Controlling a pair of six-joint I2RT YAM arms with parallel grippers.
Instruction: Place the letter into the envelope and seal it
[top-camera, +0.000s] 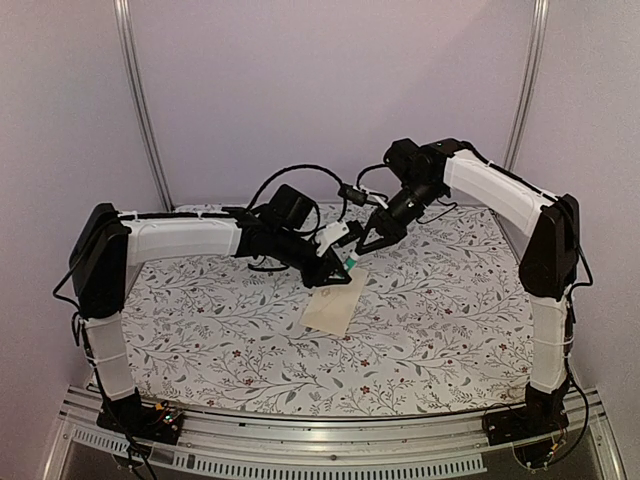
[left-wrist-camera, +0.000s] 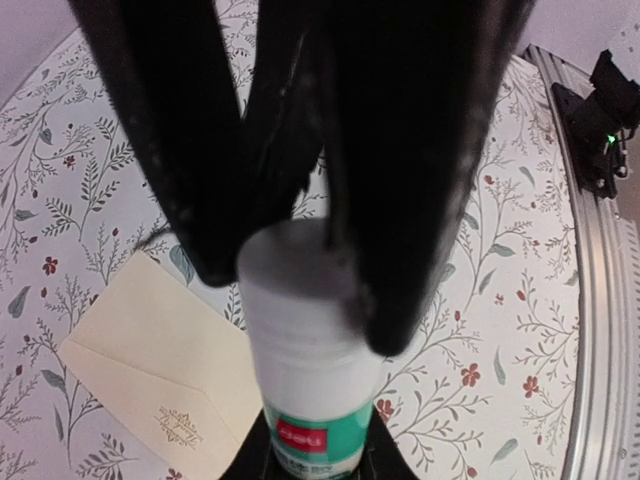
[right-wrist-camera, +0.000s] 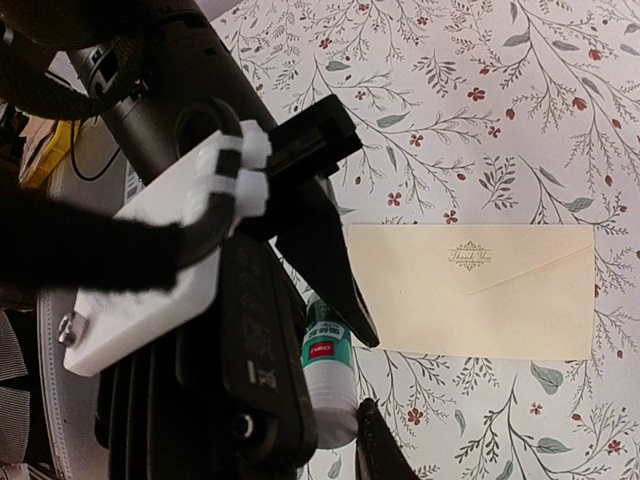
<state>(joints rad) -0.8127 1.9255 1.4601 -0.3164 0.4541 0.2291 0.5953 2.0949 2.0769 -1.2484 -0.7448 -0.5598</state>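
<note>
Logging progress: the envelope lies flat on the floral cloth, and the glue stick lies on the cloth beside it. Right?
Not quite. The envelope does lie flat on the cloth, but the glue stick is not lying on it: it is held up in the air, gripped by both the left gripper and the right gripper. The left wrist view shows it.

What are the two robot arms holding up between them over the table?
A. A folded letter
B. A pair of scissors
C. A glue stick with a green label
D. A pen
C: the right gripper clamps the white end of the glue stick, and the left gripper grips its green-labelled end, above the envelope.
</note>
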